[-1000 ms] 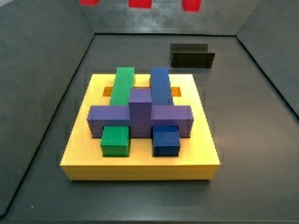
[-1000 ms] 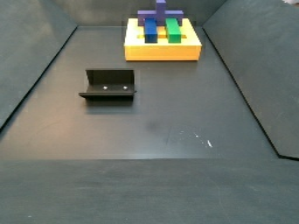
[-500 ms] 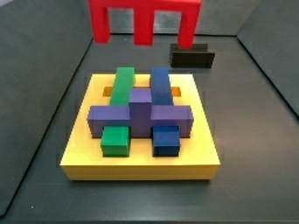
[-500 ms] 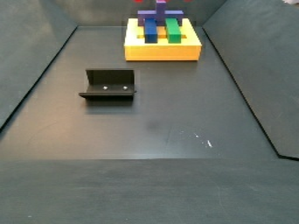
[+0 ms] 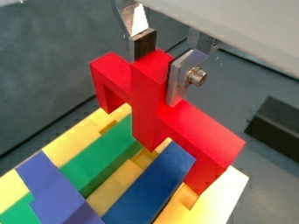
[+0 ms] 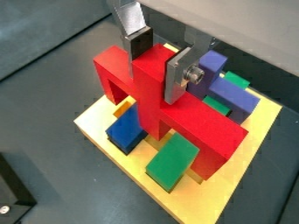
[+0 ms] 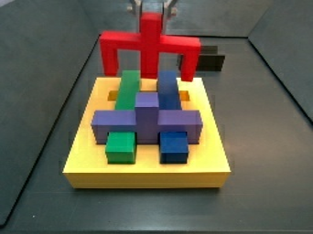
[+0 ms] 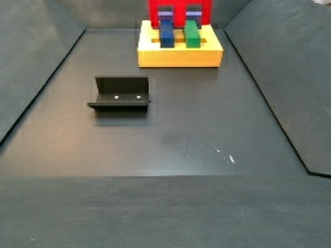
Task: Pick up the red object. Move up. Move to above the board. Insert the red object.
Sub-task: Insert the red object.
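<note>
My gripper (image 5: 162, 54) is shut on the upright stem of the red object (image 5: 152, 105), a red piece with a crossbar and downward legs. It hangs just above the far end of the yellow board (image 7: 146, 170). The board carries a green bar (image 7: 128, 84), a blue bar (image 7: 167, 87) and a purple cross piece (image 7: 146, 120). In both wrist views the red object (image 6: 146, 101) sits over the green and blue bars, its legs near the board's slots. In a side view the red object (image 7: 149, 50) stands above the bars' far ends; the gripper (image 7: 150, 11) is at the frame's top.
The fixture (image 8: 120, 94) stands on the dark floor to the board's side, well apart. It also shows behind the board in a side view (image 7: 210, 61). The dark walls of the bin surround the floor (image 8: 168, 145).
The red object has come down from the top of the frame to just above the board's far end, with the gripper on it. The board and fixture have not moved.
</note>
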